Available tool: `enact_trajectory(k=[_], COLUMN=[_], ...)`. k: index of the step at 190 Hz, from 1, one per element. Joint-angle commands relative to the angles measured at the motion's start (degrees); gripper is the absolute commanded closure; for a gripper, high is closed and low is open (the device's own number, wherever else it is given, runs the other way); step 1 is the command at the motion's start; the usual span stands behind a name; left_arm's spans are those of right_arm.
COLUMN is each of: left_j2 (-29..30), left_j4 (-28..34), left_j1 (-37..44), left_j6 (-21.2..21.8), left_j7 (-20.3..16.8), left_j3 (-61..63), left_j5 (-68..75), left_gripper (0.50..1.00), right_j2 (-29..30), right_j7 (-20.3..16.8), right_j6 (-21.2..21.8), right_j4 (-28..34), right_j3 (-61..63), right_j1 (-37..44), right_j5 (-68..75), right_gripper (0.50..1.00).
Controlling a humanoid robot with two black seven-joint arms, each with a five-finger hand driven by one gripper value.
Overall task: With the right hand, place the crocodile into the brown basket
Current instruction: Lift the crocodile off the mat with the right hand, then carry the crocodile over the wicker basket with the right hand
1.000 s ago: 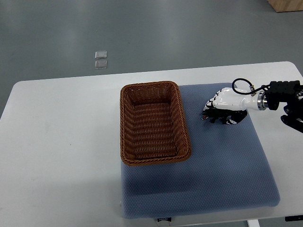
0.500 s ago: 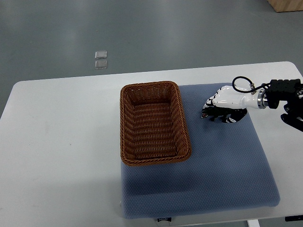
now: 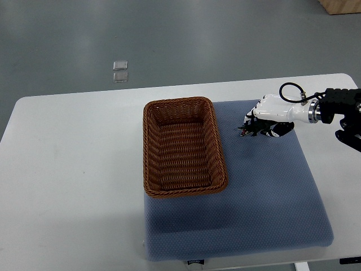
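Wicker-brown basket (image 3: pixel 148 152) on the left part of the blue mat (image 3: pixel 265 197), on the white table (image 3: pixel 73 169). Enters from the right edge with the right hand (image 3: pixel 271 116), over the mat just right of the basket's far end. Grips the dark crocodile (image 3: pixel 247 131) with curled fingers (image 3: pixel 275 130), near the basket rim but apart from it.

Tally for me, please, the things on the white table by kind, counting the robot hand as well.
brown basket: 1
blue mat: 1
crocodile: 1, dark and mostly hidden under the fingers
right hand: 1, closed on the crocodile
Total: 4
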Motion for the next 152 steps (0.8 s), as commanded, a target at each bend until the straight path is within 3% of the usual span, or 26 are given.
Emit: enact_trajectory(k=[1,55,74,152], left_j2=[0.0,0.0,0.0,0.0], left_j4=[0.0,0.0,0.0,0.0], left_j1=[0.0,0.0,0.0,0.0], left_j6=[0.0,0.0,0.0,0.0], left_j7=[0.0,0.0,0.0,0.0], left_j3=[0.0,0.0,0.0,0.0], left_j5=[0.0,0.0,0.0,0.0], left_gripper=[0.5,0.5,0.5,0.5], right_j2=[0.0,0.1,0.1,0.6], right_j7=[0.0,0.0,0.0,0.0], right_j6=[-0.1,0.0,0.0,0.3], right_j4=[0.1,0.2,0.2,1.6], right_j3=[0.0,1.6,1.6,4.2], right_j1=[0.3,0.4,0.4,1.6], right_j5=[0.0,2.5,2.7,2.8], right_gripper=[0.914,0.922,1.0,1.0])
